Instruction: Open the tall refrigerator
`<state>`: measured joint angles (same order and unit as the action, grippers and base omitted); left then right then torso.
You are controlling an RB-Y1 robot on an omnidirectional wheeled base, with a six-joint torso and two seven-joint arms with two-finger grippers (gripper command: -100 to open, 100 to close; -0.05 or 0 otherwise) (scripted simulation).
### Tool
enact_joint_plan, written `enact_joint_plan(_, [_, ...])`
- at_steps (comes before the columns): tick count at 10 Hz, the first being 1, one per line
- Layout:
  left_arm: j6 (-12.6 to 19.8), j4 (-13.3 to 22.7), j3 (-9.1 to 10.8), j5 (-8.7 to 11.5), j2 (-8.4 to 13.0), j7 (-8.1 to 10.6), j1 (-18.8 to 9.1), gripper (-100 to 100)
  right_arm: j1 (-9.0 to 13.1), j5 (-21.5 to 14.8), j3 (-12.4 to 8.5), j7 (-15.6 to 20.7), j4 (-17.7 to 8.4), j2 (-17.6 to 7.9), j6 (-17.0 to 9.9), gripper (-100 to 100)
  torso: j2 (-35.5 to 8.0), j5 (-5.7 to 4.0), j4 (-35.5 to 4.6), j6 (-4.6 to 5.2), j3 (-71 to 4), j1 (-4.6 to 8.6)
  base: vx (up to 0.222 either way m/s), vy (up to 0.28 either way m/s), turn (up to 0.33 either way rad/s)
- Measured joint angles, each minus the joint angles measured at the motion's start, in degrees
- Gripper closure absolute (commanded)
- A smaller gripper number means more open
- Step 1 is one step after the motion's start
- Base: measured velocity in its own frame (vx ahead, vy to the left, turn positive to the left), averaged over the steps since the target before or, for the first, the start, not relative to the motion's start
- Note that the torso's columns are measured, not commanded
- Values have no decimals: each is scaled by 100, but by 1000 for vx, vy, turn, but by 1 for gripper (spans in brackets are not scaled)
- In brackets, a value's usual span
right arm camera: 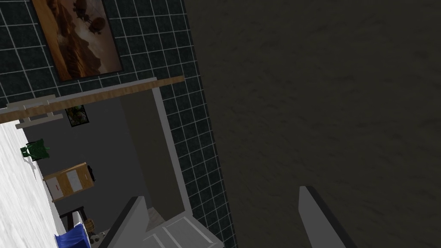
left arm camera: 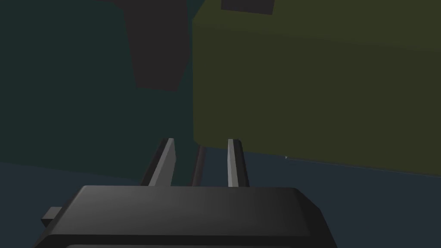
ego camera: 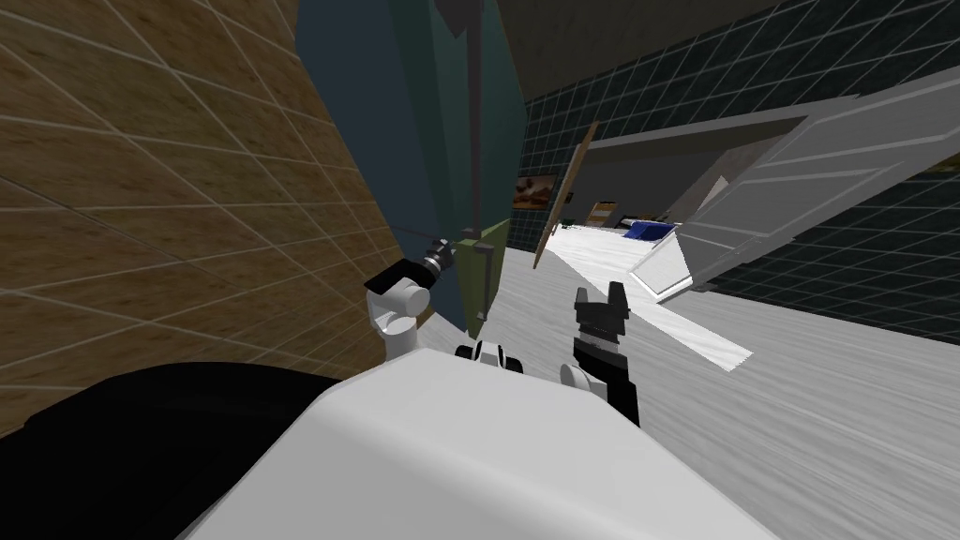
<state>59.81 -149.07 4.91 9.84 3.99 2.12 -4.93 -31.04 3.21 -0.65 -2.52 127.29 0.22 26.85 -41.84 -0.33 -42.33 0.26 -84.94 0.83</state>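
Observation:
The tall refrigerator (ego camera: 412, 122) stands straight ahead, dark teal, with a long dark handle (ego camera: 476, 141) and an olive-green panel (ego camera: 494, 246) lower down. My left gripper (ego camera: 448, 251) reaches to the seam between the teal face and that panel. In the left wrist view its fingers (left arm camera: 167, 160) stand narrowed, a thin dark bar (left arm camera: 199, 165) between them with a gap on each side. Beyond the left gripper (left arm camera: 200, 140) lie the teal face (left arm camera: 64, 86) and the olive panel (left arm camera: 310, 86). My right gripper (ego camera: 600, 292) hangs open over the floor, holding nothing, fingers wide apart (right arm camera: 220, 193).
A brown tiled wall (ego camera: 141, 187) runs close on the left of the refrigerator. To the right a white door (ego camera: 806, 178) stands open in a dark tiled wall (ego camera: 844, 272). A wooden door stands open at a doorway beyond.

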Motion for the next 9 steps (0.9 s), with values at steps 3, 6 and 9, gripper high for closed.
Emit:
enact_joint_plan(3, [71,13,157,-200,-49,13,-6,100,0,0,2,0,1,2,0,0,14,-24,-9,26,-13,29,22,-306,99])
enact_joint_plan(6, [47,33,294,-381,-107,20,-17,100,1,0,2,0,1,2,0,0,33,-9,-3,23,-30,-24,-13,-306,72])
enact_joint_plan(9, [42,53,476,-541,-138,37,-76,100,1,0,2,0,1,1,0,0,26,-7,-1,21,-27,-29,-10,-306,85])
